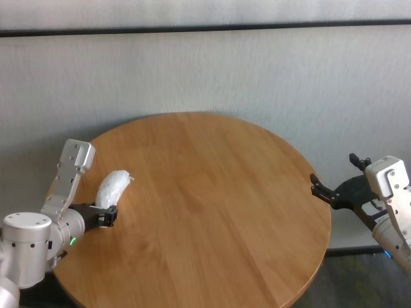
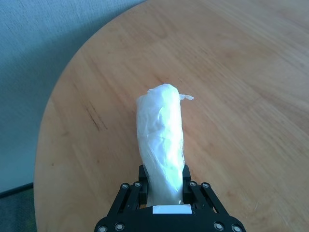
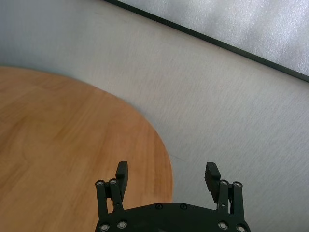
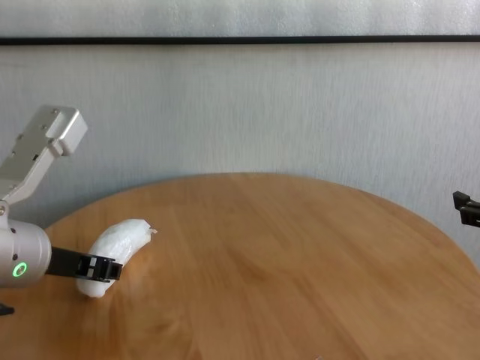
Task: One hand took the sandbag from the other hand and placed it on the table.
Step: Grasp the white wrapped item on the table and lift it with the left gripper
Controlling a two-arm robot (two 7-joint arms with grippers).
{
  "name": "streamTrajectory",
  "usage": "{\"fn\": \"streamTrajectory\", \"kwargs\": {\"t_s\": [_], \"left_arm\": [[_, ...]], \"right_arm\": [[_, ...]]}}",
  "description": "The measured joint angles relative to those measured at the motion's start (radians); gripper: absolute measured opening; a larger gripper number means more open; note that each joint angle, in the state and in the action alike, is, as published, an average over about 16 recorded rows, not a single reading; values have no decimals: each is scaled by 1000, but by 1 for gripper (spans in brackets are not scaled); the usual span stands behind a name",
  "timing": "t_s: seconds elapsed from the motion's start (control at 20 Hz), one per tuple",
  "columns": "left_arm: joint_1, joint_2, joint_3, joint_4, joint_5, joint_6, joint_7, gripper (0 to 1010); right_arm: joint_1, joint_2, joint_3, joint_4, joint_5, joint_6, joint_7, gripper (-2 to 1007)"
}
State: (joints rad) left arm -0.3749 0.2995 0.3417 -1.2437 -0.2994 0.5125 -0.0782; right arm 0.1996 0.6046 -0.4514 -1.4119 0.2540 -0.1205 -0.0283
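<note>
The white lumpy sandbag (image 1: 113, 186) is held by my left gripper (image 1: 106, 215), the green-ringed one, at the left side of the round wooden table (image 1: 212, 212). In the left wrist view the sandbag (image 2: 161, 145) sticks out forward between the fingers (image 2: 141, 186), which are shut on its near end, above the table top. It also shows in the chest view (image 4: 116, 244). My right gripper (image 1: 334, 190), the blue-ringed one, is open and empty just beyond the table's right edge; its fingers (image 3: 122, 175) are spread wide in the right wrist view.
A grey textured wall (image 1: 212, 70) with a dark horizontal strip stands behind the table. The table edge (image 3: 164, 150) lies close under my right gripper. Dark floor (image 1: 359, 282) shows at the lower right.
</note>
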Motion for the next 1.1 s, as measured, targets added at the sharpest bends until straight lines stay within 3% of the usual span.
{"fn": "streamTrajectory", "kwargs": {"t_s": [1.1], "left_arm": [[0,0,0,0,0,0,0,401]], "right_arm": [[0,0,0,0,0,0,0,1002]]}}
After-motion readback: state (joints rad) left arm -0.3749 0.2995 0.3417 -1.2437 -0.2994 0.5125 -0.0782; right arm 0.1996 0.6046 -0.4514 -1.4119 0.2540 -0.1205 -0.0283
